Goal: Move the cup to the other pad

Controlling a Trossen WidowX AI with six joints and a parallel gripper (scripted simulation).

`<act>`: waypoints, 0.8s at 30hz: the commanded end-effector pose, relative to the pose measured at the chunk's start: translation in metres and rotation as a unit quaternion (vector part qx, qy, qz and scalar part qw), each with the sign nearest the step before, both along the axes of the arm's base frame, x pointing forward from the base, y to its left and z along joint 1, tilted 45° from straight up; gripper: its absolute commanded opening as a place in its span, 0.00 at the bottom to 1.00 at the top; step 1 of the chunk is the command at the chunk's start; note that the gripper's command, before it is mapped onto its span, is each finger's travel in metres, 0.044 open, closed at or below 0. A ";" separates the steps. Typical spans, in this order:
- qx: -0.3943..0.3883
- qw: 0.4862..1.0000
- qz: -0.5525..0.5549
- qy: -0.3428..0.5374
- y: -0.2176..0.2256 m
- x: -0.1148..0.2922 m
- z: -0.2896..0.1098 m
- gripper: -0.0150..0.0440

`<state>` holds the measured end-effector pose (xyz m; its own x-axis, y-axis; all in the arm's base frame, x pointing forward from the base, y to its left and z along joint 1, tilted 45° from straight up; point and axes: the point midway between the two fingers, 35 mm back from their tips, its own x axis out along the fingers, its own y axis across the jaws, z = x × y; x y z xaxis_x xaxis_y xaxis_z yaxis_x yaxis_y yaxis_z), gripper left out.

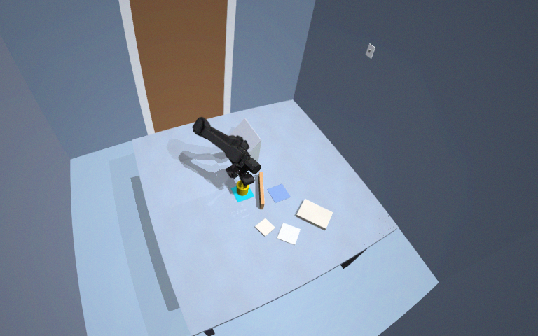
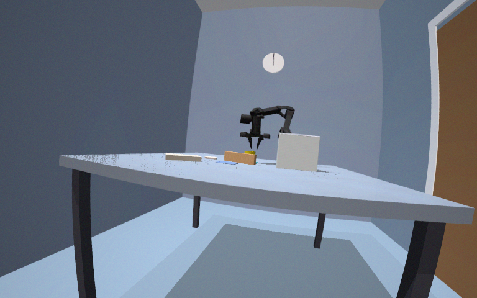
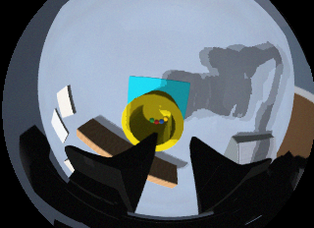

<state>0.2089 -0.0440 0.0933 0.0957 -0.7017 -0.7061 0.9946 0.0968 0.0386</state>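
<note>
The yellow cup [image 1: 242, 190] is seen standing upright on the cyan pad [image 1: 237, 198], its long axis vertical and its mouth turned up. In the wrist view a few coloured marbles [image 3: 157, 121] are seen lying at the bottom of it, and none are seen on the table [image 1: 205, 257].

Straight above the cup the gripper [image 2: 254, 146] is held with its fingers pointed down. In the exterior view the fingertips are seen just clear of the rim, with a gap between them and the cup. The jaws are parted and nothing is gripped between them, so the cup is judged to be free and resting on the pad by its own weight.

In the top view, a wooden bar [image 1: 260, 189] is laid on edge just right of the cup. Beyond it to the right the blue pad [image 1: 278, 192] is found, so the bar stands between the two pads. Three pale flat pieces are scattered nearer and to the right, and a white box [image 2: 297, 151] is set by the arm's base.

The coming move is judged to turn on this vertical line-up. A straight lift keeps the fingers clear of the rim, while any sideways drift at this height could tip the cup and spill the marbles.
</note>
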 end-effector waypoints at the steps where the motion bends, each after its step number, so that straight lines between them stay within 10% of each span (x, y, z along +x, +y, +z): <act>1: 0.000 1.000 0.000 0.001 0.000 0.000 -0.001 0.64; 9: 0.001 1.000 0.001 0.001 0.002 0.000 0.002 0.99; 24: 0.003 1.000 0.000 0.001 0.038 -0.002 0.036 1.00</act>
<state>0.2079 -0.0121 0.1235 0.0974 -0.6977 -0.7097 0.9943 0.1001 0.0381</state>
